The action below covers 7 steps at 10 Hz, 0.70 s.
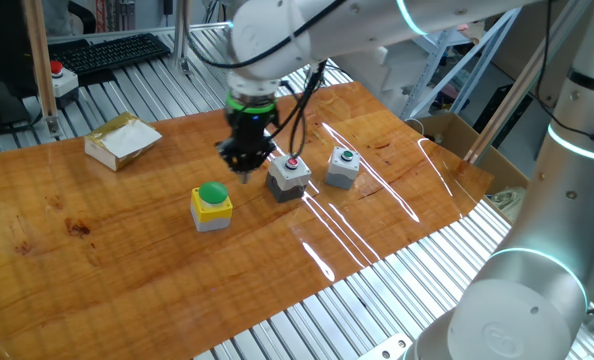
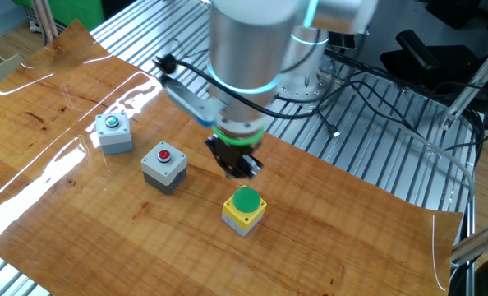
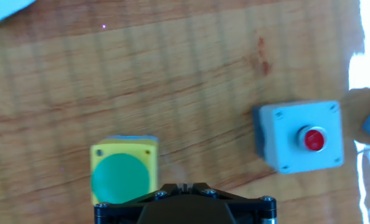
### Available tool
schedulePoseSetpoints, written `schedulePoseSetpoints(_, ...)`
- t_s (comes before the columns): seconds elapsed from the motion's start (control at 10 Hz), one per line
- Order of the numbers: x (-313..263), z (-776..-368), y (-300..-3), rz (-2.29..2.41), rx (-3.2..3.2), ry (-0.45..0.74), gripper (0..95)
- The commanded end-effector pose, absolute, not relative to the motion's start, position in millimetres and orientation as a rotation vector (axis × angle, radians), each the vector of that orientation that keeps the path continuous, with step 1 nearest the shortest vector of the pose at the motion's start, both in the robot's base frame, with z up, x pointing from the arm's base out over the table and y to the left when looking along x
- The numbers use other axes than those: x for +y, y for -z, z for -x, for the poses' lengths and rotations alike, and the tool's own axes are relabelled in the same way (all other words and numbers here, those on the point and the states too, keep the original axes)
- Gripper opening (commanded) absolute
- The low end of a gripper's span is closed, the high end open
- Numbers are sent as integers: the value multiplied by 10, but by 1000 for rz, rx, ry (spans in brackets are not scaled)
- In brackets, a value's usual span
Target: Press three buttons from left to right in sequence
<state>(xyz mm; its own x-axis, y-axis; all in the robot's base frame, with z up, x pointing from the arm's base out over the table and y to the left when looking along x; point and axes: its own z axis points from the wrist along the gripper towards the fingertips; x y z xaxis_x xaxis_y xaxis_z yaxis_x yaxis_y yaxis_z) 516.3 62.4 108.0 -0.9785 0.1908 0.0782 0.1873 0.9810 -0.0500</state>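
Three buttons sit in a row: yellow box with green dome [image 1: 211, 196], red-button box [image 1: 289, 172], green-button box [image 1: 343, 166]. Gripper [image 1: 244, 157] hovers between the first two, its fingers closed; descending here could miss either cap.

Gripper [image 1: 245, 160] pointing down, fingertips touching

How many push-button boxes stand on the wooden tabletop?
3, in a row: the yellow box with green dome at one end, the grey box with red button in the middle, the grey box with green button at the far end.
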Motion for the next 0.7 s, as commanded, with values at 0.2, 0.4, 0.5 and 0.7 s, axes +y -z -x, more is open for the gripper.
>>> schedulePoseSetpoints(0.2,821,-5179,-1021,337,-3034,-66,0)
schedulePoseSetpoints(0.4,923,-5174,-993,342,-3050,-12,0)
schedulePoseSetpoints(0.5,952,-5170,-987,344,-3047,-9,0)
schedulePoseSetpoints(0.7,963,-5169,-984,340,-3053,13,0)
